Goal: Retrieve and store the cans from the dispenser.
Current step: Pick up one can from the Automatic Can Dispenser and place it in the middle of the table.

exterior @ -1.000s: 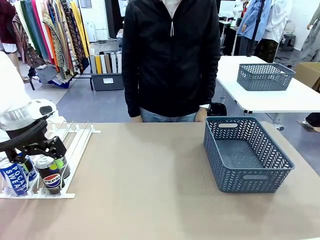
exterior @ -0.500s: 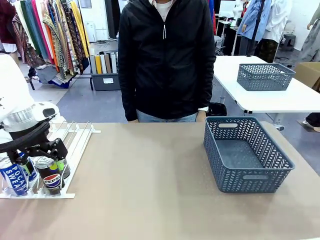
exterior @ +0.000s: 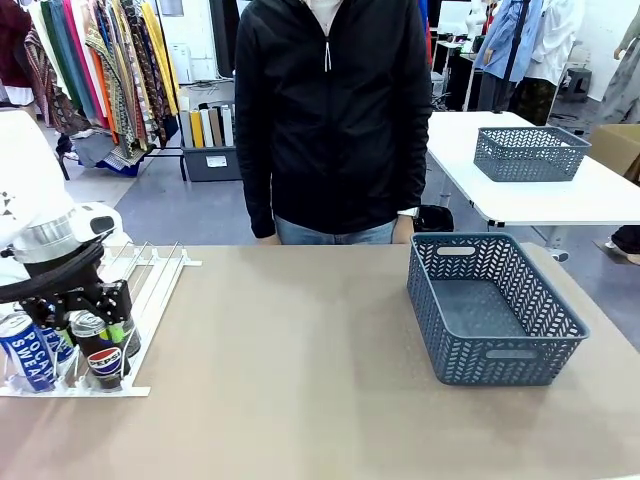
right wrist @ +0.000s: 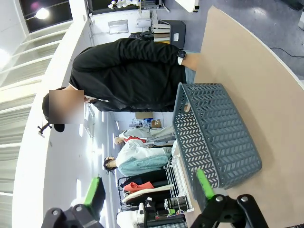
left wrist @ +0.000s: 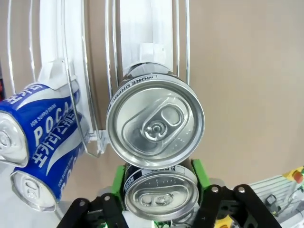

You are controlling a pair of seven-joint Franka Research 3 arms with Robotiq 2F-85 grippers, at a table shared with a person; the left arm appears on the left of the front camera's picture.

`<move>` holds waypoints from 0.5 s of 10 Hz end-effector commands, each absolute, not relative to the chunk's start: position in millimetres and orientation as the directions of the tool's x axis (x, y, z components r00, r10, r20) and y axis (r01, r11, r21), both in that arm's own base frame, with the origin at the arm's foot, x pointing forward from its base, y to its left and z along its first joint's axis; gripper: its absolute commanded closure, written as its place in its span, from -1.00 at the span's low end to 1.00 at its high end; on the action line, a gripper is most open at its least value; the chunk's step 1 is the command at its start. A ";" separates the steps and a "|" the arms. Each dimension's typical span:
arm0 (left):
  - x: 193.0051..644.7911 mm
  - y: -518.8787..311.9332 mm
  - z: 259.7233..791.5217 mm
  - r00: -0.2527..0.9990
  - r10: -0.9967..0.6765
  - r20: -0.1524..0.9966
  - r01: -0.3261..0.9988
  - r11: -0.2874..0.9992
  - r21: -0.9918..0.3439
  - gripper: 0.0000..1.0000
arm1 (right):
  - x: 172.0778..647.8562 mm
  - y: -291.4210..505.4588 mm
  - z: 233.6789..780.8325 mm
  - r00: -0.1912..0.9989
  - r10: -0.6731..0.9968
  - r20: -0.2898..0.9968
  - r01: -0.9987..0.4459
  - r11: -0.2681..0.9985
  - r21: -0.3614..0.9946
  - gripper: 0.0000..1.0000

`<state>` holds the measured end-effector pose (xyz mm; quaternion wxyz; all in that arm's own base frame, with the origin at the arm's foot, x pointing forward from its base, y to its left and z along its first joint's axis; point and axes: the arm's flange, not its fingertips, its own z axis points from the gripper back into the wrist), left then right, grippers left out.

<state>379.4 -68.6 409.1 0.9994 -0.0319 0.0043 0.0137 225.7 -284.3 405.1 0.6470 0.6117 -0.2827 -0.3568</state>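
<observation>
Bright, even light leaves soft shadows on the worktop (exterior: 300, 350). The can (left wrist: 161, 195) gleams on top; the wrist views bend at their edges.

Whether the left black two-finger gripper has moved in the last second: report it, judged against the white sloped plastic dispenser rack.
Yes, slightly: the left gripper has dipped lower, toward the near end of the dispenser, which has not shifted.

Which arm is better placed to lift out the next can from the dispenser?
Left: its fingers grip a can in the dispenser; the right arm's fingers hang open, facing the basket.
</observation>
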 end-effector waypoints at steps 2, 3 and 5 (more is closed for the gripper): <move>384.1 -76.7 406.7 0.999 0.047 -0.007 -0.048 0.998 -0.033 1.00 | 223.5 -283.1 409.7 0.589 -0.805 -0.072 0.116 -0.004 0.993 -1.00; 383.9 -75.8 407.3 0.999 0.051 -0.007 -0.051 0.998 -0.033 1.00 | 223.5 -283.1 409.7 0.589 -0.805 -0.072 0.116 -0.004 0.993 -1.00; 382.7 -75.1 411.3 0.999 0.049 0.001 -0.049 0.998 -0.025 1.00 | 223.5 -283.1 409.7 0.589 -0.805 -0.072 0.116 -0.004 0.993 -1.00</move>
